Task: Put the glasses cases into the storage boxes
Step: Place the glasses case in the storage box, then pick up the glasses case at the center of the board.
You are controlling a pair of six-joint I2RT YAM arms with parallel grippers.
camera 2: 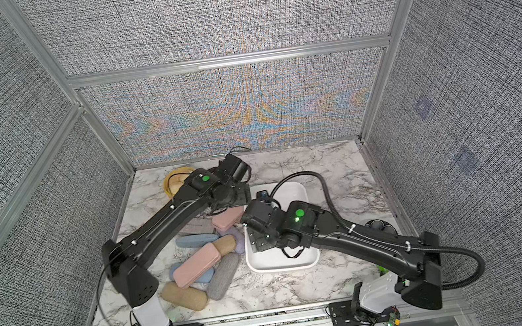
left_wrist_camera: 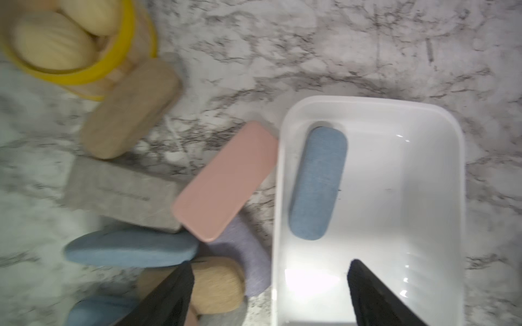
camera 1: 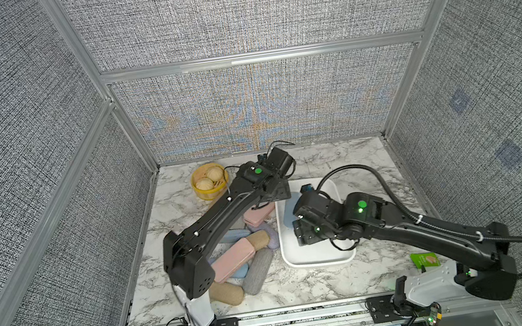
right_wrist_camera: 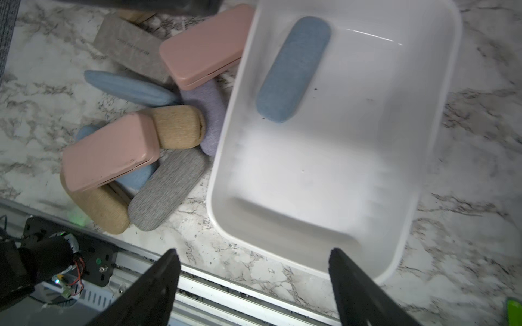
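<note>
Flat on the floor of the white storage box (right_wrist_camera: pixel 310 183), along the wall nearest the pile: one blue glasses case (right_wrist_camera: pixel 293 69). Just beside the box, heaped on the marble tabletop (right_wrist_camera: pixel 480 141): the other cases (right_wrist_camera: pixel 110 158), pink, tan, grey, blue, lavender. Above the box, left gripper (left_wrist_camera: pixel 271 264) spread wide, empty; right gripper (right_wrist_camera: pixel 253 251) likewise apart, holding nothing.

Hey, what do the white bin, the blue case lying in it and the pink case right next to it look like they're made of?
White bin: likely smooth, glossy plastic; light glints on its walls.
Blue case: seems fabric-covered and matte, with a fine woven texture.
Pink case: a smooth, matte hard shell, perhaps plastic or coated; a seam runs along its side.
</note>
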